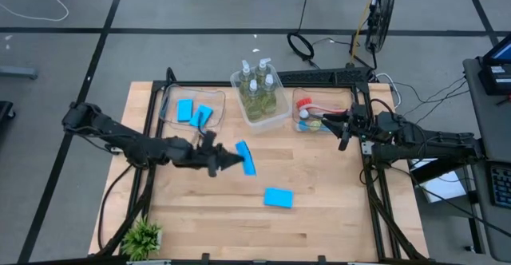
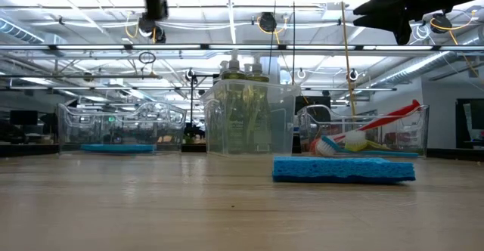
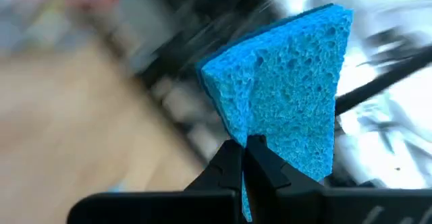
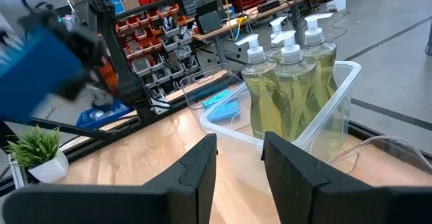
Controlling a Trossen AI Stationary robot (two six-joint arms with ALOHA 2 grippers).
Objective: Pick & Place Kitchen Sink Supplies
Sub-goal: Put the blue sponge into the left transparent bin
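My left gripper [image 1: 230,160] is over the middle of the table, shut on a flat blue sponge [image 1: 247,158] that fills the left wrist view [image 3: 283,96]. A second blue sponge [image 1: 278,197] lies flat on the table nearer the front edge [image 2: 344,168]. Two more sponges [image 1: 193,112] lie in the clear left bin [image 1: 169,105]. Soap pump bottles [image 1: 258,88] stand in the middle bin [image 4: 341,82]. Brushes [image 1: 313,109] lie in the right bin. My right gripper [image 4: 239,163] hovers open beside that bin [image 1: 343,131], with nothing between its fingers. My left gripper pinches the sponge between its two fingers [image 3: 226,166] at one edge [image 3: 251,131], where the foam is squeezed thin. The fingers come level from the table's left side. The sponge stands on edge beyond the fingertips, lifted clear of the table.
A small green potted plant [image 1: 144,237] stands at the near left corner. The three clear bins line the far side of the table. Bare wood lies around the loose sponge at the middle and front [image 1: 335,217].
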